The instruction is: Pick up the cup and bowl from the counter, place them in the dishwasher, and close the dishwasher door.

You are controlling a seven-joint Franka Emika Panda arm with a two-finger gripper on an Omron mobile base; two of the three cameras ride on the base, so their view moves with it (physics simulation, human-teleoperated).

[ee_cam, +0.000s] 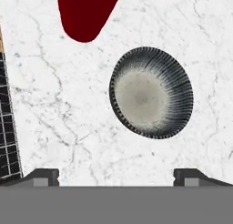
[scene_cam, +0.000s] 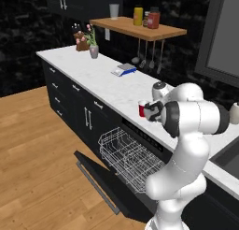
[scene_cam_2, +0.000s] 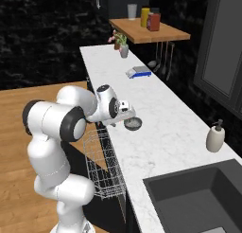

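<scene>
arm: white, dark joints, rising from the base, folded at the elbow and reaching forward at about worktop height
wrist: bent so the hand points downward
gripper (ee_cam: 116, 175): fingertips (ee_cam: 43, 175) spread wide apart, nothing between them
gripper seen from the right base camera (scene_cam_2: 127, 114): hanging just above the surface, touching nothing
jaws: parted
</scene>
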